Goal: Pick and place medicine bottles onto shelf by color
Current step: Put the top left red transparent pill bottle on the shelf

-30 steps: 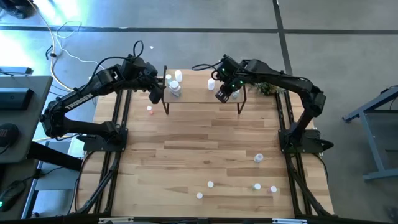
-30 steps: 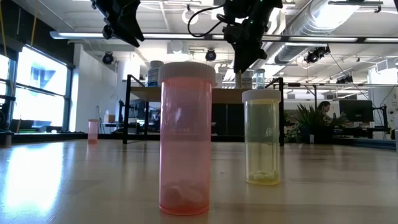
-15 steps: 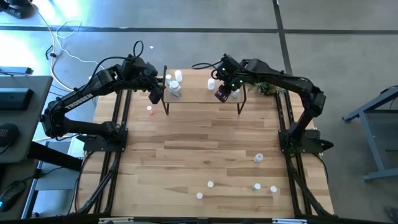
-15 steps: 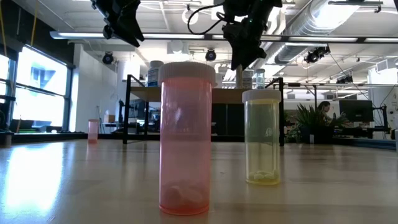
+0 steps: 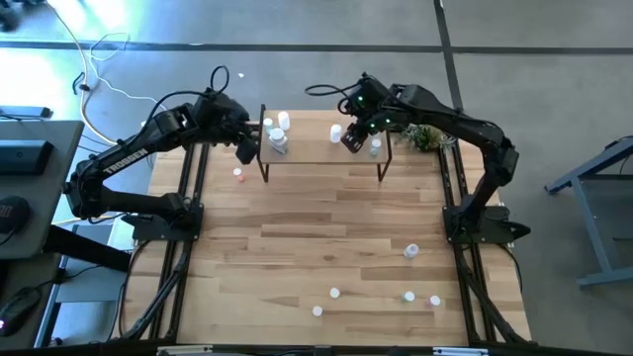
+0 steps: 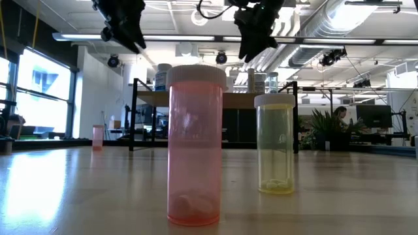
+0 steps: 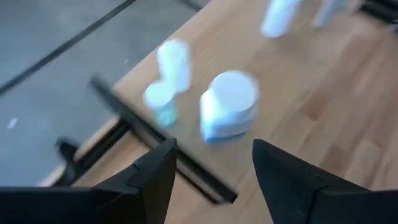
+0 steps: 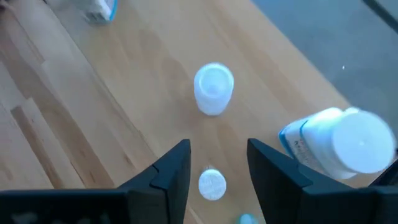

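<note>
Low view alone shows pink bottle (image 6: 194, 145) close.

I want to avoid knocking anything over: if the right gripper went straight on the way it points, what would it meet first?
Probably the small white bottle standing on the shelf; it sits just ahead of the open right gripper, though depth is hard to judge.

Overhead camera: straight down on the low light-wood shelf (image 5: 321, 146). Table-level camera: level, near bottles. Wrist cameras: close above the same shelf.
</note>
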`<state>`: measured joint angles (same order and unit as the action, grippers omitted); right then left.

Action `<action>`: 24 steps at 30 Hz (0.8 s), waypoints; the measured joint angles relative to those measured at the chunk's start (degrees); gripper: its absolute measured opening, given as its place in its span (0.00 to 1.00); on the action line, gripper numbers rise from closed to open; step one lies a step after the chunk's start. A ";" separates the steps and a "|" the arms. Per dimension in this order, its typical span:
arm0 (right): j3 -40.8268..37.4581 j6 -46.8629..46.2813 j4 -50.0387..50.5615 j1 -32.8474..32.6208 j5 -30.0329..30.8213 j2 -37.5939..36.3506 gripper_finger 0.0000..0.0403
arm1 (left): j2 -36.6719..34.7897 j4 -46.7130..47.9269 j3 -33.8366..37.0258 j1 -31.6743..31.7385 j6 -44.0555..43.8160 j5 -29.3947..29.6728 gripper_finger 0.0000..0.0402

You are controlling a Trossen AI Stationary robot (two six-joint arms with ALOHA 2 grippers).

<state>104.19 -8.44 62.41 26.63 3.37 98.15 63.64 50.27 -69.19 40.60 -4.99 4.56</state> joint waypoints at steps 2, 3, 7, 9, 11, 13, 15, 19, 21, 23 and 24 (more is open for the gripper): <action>0.99 0.51 0.45 0.20 1.56 0.00 0.37 | 0.00 3.23 0.00 0.02 -2.38 1.49 0.54; 1.56 0.55 0.86 0.33 2.49 0.00 0.37 | 0.00 5.15 0.00 0.05 -3.24 1.55 0.55; 3.48 1.00 1.89 1.51 5.22 -0.04 0.37 | 0.00 11.96 0.00 0.02 -3.08 1.26 0.56; 4.36 1.00 2.07 2.21 5.39 -0.06 0.37 | 0.00 14.67 0.00 0.02 -3.53 1.07 0.57; 5.06 1.00 2.19 2.77 5.40 -0.04 0.37 | 0.00 17.05 0.00 0.04 -5.32 0.73 0.57; 5.44 1.00 2.39 3.23 5.38 -0.07 0.37 | 0.00 19.89 0.00 0.04 -6.90 0.74 0.57; 5.45 1.00 2.65 3.64 5.38 -0.07 0.37 | 0.00 22.71 0.00 -0.09 -8.37 0.77 0.57; 5.28 1.00 3.30 4.09 5.38 -0.07 0.37 | -1.42 22.79 3.36 -1.32 -9.75 0.81 0.57; 5.12 0.98 3.89 4.13 5.36 -0.05 0.37 | -2.97 21.41 7.06 -2.06 -9.06 0.80 0.57; 5.12 0.95 4.35 4.13 5.36 -0.05 0.37 | -4.47 19.47 11.07 -2.65 -7.40 0.58 0.57; 5.12 0.96 4.33 4.13 5.36 -0.07 0.37 | -5.08 18.25 12.91 -2.83 -6.42 0.46 0.57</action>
<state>109.32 -7.49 66.74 30.76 8.73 98.08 58.55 68.51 -56.28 37.77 -11.41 5.02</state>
